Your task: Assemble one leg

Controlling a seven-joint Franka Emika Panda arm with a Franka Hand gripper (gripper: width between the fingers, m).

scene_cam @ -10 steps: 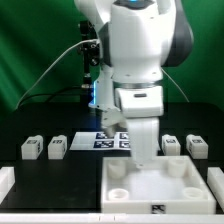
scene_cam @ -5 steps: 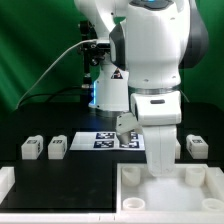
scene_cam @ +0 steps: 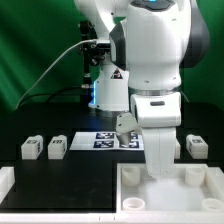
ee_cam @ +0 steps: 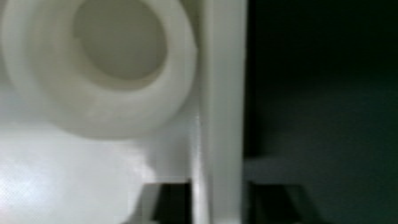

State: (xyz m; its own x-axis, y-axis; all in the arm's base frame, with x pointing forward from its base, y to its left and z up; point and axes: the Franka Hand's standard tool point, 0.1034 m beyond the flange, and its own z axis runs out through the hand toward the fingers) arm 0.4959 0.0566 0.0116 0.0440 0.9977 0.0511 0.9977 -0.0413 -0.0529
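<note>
My gripper [scene_cam: 160, 168] reaches straight down onto the large white tray-like base [scene_cam: 200, 190] at the front of the exterior view's right. In the wrist view the base's thin upright wall [ee_cam: 217, 100] stands between my two dark fingers [ee_cam: 173, 200], which are opening around it beside a round socket [ee_cam: 111, 55]. Two small white legs [scene_cam: 30, 148] [scene_cam: 57, 146] lie on the black table at the exterior view's left. Another leg [scene_cam: 197, 146] lies at the right, past my arm. No leg is in the gripper.
The marker board [scene_cam: 105, 140] lies flat behind the base, near the middle of the table. My bulky white arm [scene_cam: 150, 60] hides the table behind it. A white piece [scene_cam: 5, 182] shows at the front left edge.
Since a second ago my arm and the base have shifted together toward the exterior view's right. Only my fingers have moved in the last half second.
</note>
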